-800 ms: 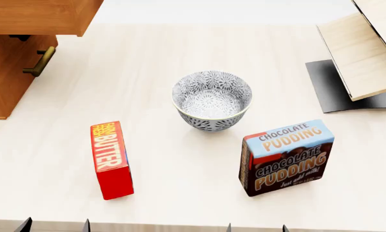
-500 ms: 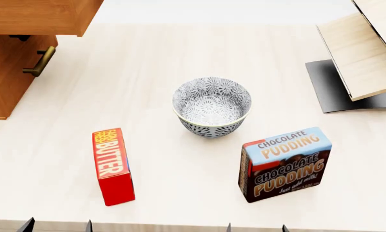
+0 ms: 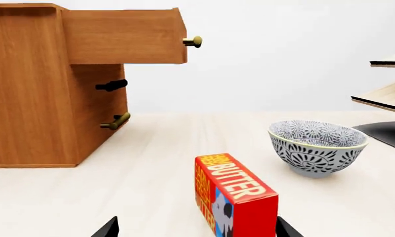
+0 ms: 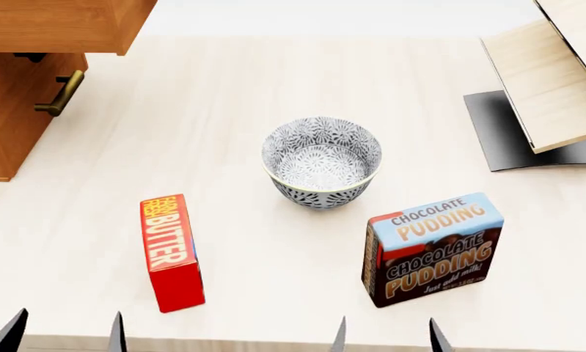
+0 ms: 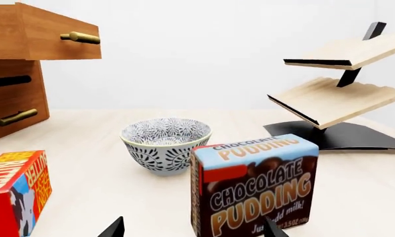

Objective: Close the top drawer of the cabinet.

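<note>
The top drawer (image 3: 121,37) is jutting well out of the cabinet (image 3: 32,94) at the bench's (image 4: 273,88) far left, brass handle (image 3: 192,42) leading. Left fingers (image 4: 63,334) and right fingers (image 4: 386,336) are both sitting spread apart, holding nothing. Best approach, I'd say: left arm rising above the butter box (image 4: 170,251), pressing squarely on the drawer front.

I get bright, even, diffuse light in all three views, with no glare or hot spots on the pale table (image 4: 273,88). Shadows are soft and faint: a weak one under the bowl (image 4: 321,163), a darker band beneath the pulled-out top drawer (image 3: 121,37) where it overhangs the cabinet (image 3: 25,98). Everything renders crisp edge to edge, without blur, noise or visible lens bending.
</note>
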Tool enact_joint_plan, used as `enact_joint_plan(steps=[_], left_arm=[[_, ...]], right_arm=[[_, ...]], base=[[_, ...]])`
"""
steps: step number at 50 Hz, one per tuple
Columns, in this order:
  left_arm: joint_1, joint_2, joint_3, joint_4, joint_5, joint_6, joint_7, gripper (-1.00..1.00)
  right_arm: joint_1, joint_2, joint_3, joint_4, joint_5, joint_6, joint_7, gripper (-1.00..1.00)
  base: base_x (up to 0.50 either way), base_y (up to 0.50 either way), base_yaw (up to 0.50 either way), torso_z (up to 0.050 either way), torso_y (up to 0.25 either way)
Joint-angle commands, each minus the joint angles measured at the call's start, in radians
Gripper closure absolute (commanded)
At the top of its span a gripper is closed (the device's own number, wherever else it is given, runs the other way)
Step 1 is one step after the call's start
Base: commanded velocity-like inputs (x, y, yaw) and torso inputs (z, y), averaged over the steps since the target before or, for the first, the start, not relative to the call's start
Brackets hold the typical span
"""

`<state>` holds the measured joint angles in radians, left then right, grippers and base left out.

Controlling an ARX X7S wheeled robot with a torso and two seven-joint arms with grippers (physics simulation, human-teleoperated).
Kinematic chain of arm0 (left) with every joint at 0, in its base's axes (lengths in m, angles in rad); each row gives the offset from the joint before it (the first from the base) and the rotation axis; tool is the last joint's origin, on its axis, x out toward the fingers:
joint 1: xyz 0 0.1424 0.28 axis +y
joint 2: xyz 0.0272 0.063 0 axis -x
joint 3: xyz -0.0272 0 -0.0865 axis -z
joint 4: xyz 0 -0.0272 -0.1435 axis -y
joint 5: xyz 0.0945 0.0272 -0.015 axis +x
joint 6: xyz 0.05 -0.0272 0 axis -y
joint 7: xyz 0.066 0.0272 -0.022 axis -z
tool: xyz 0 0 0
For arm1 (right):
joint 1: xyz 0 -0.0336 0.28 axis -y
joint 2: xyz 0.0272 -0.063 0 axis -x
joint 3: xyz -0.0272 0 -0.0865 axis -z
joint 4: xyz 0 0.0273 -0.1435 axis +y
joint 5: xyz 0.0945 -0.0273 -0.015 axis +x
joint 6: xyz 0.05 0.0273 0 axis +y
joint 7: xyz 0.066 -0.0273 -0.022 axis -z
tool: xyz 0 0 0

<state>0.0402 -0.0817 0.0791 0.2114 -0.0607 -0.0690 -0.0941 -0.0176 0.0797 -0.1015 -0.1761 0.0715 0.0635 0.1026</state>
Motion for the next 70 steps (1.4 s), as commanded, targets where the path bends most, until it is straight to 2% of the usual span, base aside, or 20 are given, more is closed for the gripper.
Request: enact_joint_plan(steps=[1, 10, 16, 23, 25, 35, 70], left_arm=[[0.030, -0.035, 0.042, 0.266, 0.034, -0.106, -0.033, -1.00], [0.018, -0.056, 0.033, 0.561, 0.020, -0.290, -0.052, -1.00], [0.004, -0.063, 0.042, 0.680, 0.017, -0.374, -0.062, -1.00], [0.001, -0.072, 0.067, 0.691, 0.024, -0.378, -0.071, -1.00], [0.002, -0.075, 0.067, 0.687, 0.022, -0.375, -0.073, -1.00], [-0.004, -0.081, 0.075, 0.699, 0.017, -0.386, -0.084, -1.00], [-0.010, -0.107, 0.085, 0.703, -0.027, -0.390, -0.113, -1.00]], right_arm=[[-0.013, 0.027, -0.021, -0.329, 0.017, 0.157, 0.032, -1.00], [0.042, 0.040, -0.059, -0.680, 0.039, 0.391, 0.065, -1.00], [0.087, 0.043, -0.071, -0.809, 0.055, 0.505, 0.083, -1.00], [0.091, 0.051, -0.070, -0.812, 0.068, 0.505, 0.093, -1.00], [0.100, 0.074, -0.117, -0.818, -0.005, 0.504, 0.112, -1.00], [0.103, 0.059, -0.073, -0.824, 0.068, 0.523, 0.120, -1.00], [0.100, 0.081, -0.075, -0.798, 0.145, 0.507, 0.149, -1.00]], base=[[0.00, 0.00, 0.00, 0.000, 0.000], [0.00, 0.00, 0.00, 0.000, 0.000], [0.00, 0.00, 0.00, 0.000, 0.000], [0.00, 0.00, 0.00, 0.000, 0.000], [0.00, 0.00, 0.00, 0.000, 0.000], [0.04, 0.00, 0.00, 0.000, 0.000], [0.50, 0.00, 0.00, 0.000, 0.000]])
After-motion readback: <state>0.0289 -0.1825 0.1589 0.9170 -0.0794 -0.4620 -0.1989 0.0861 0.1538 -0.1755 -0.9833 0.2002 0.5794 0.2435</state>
